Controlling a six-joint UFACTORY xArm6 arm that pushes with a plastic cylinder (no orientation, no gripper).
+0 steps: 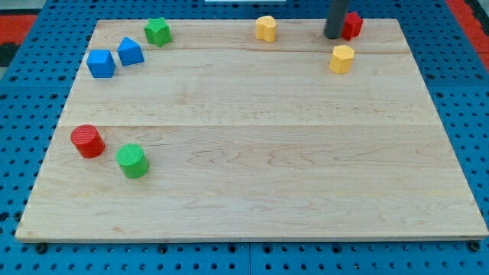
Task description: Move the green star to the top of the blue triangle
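The green star (158, 31) sits near the view's top left of the wooden board (252, 176). The blue triangle (130, 52) lies just below and left of it, a small gap apart. A blue cube (101, 63) lies just left of the triangle, a small gap apart. My tip (334, 36) is at the view's top right, far from the green star. It stands just left of a red block (351, 25) and above a yellow block (341, 59).
Another yellow block (265, 28) sits at the top middle. A red cylinder (87, 141) and a green cylinder (132, 161) stand at the lower left. Blue pegboard (23, 114) surrounds the board.
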